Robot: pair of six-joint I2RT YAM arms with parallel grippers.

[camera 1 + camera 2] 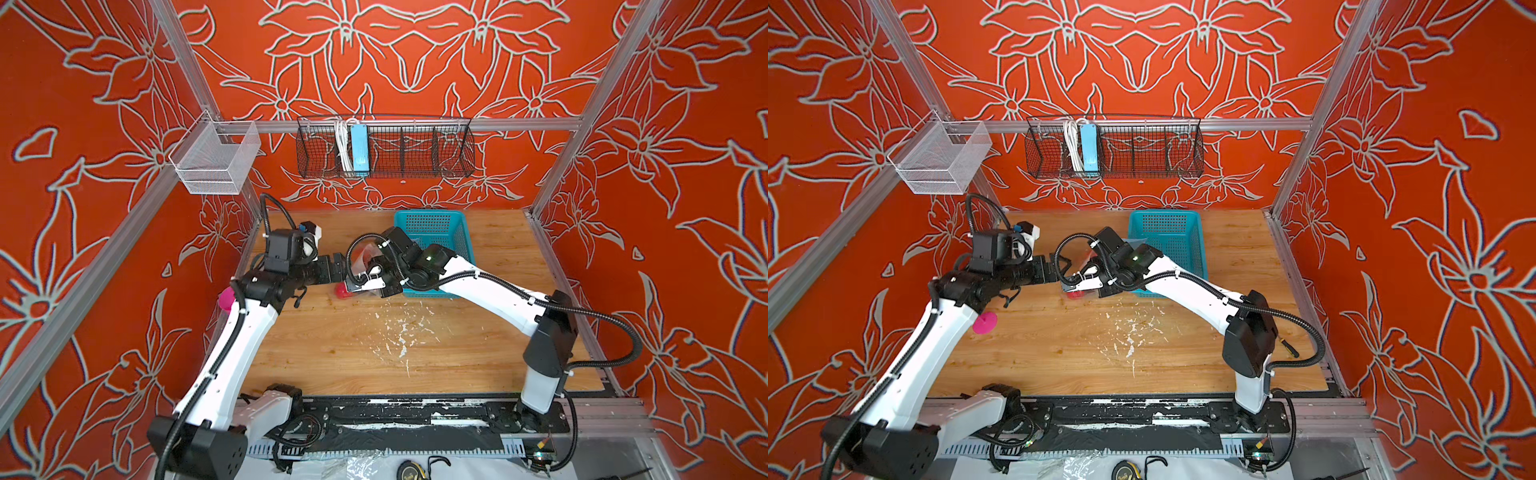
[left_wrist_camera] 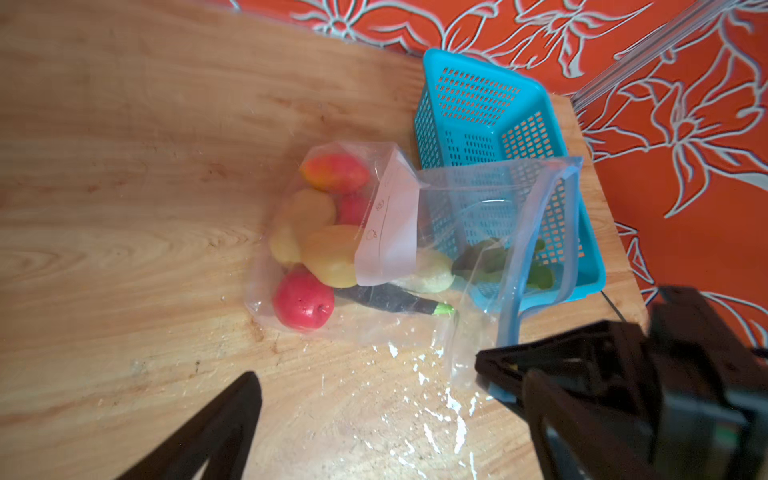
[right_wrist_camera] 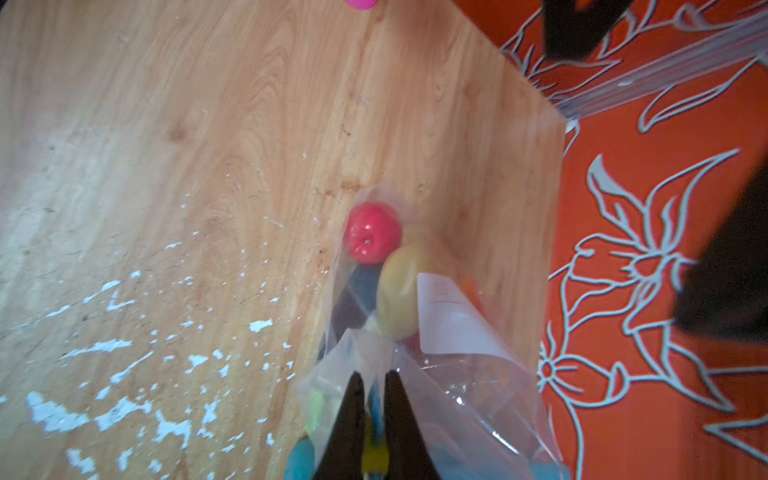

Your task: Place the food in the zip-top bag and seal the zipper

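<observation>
- The teal basket (image 2: 482, 95) is sitting on the wooden worktop (image 2: 124, 174).
- The zip-top bag (image 2: 415, 328) is lying on the worktop just beside the basket. Its closed bottom is pointing away from the basket and its mouth is rising against the basket's wall.
- The food is resting inside the bag, on the side away from the basket: a red apple (image 2: 303, 299), a red-yellow fruit (image 2: 334, 172) and two tan potatoes (image 2: 332, 255).
- The dark eggplant (image 2: 386, 297) and the white radish (image 2: 432, 270) are lying nearer the basket, partly behind the white label (image 2: 390, 232).
- The zipper (image 2: 536, 216) is arching up in front of the basket with its two blue strips standing apart, so the mouth is gaping.
- The right claw (image 3: 373, 376) is clamping together on the zipper's end just beside the basket, with the yellowish slider (image 3: 374, 457) showing between its fingers.
- The left claw (image 1: 340, 266) is hanging with its fingers spread wide and gripping nothing, beyond the bag from the basket.
- In both top views the right arm is covering most of the bag.
</observation>
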